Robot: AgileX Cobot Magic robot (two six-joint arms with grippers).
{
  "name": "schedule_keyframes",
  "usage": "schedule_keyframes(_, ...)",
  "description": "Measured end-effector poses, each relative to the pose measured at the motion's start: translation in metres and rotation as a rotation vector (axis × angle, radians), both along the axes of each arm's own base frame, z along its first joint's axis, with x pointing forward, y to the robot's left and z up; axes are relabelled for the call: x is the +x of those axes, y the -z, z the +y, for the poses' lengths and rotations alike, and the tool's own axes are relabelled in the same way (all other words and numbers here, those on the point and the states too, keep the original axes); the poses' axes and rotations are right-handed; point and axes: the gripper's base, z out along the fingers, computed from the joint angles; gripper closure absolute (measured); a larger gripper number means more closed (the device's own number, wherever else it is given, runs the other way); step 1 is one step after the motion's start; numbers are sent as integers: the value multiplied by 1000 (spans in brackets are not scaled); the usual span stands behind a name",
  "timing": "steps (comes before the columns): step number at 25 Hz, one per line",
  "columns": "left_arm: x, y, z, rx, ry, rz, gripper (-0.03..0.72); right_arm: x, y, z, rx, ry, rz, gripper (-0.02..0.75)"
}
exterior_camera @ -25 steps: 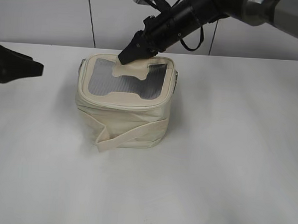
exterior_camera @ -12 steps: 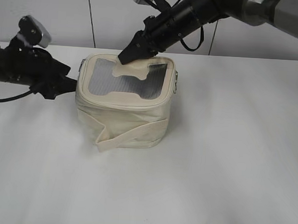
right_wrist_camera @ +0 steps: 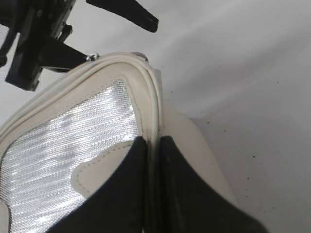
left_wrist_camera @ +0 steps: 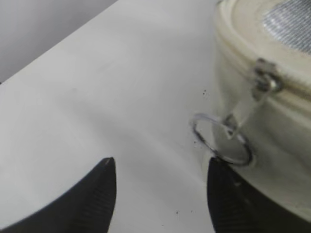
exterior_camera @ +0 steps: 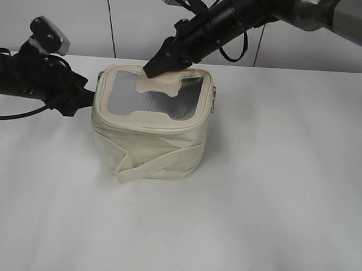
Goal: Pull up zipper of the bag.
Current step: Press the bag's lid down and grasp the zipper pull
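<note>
the small boxy cream leatherette bag (exterior_camera: 152,125) sits a little toward 10 o'clock of the middle of the plain white worktop (exterior_camera: 275,195), with wide bare surface running off toward 3, 5 and 7 o'clock. its corners are rounded, its skin smooth and slightly puckered, and a flat cream strap band (exterior_camera: 155,161) crosses the front side on a slant. the lid carries a grey woven-looking translucent window panel (exterior_camera: 125,100) with a cream tab shape set into it.

the cream zipper line (right_wrist_camera: 154,94) runs around the lid rim as a raised ridge. at the bag's 9 o'clock side the small silver metal pull (left_wrist_camera: 262,82) hangs off the rim, and a thin silver ring (left_wrist_camera: 222,138) dangles below it against the bag wall.

the left gripper (left_wrist_camera: 160,194), black with ribbed inner faces, comes in low along the worktop from 9 o'clock. its jaws stand apart with nothing between them; the right-hand finger (left_wrist_camera: 228,204) lies just under the ring, close against the bag wall, and whether it touches the ring i cannot tell. bare white surface lies between the fingers.

the right gripper (right_wrist_camera: 153,194), also black, reaches down from 1 o'clock onto the far lid edge. its two fingers (right_wrist_camera: 124,194) are pinched closed on the rim ridge, right on the zipper line. its dark arm (exterior_camera: 235,20) hangs over the back of the bag, while the front and 3 o'clock sides stay unblocked. behind the worktop stands a pale wall (exterior_camera: 66,14).
</note>
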Motion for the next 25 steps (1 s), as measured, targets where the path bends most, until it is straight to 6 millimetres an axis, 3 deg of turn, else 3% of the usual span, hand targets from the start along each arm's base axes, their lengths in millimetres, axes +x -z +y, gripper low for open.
schedule_keyframes(5, -1, 0, -4, 3, 39, -8, 265, 0, 0, 0, 1, 1, 1, 685)
schedule_keyframes(10, -6, 4, -5, 80, 126, -17, 268, 0, 0, 0, 1, 1, 1, 685)
schedule_keyframes(18, -8, 3, -7, 65, 162, -14, 270, 0, 0, 0, 1, 1, 3, 685)
schedule_keyframes(25, -4, 0, -7, -16, 75, -5, 270, 1, 0, -2, 0, 9, 6, 685)
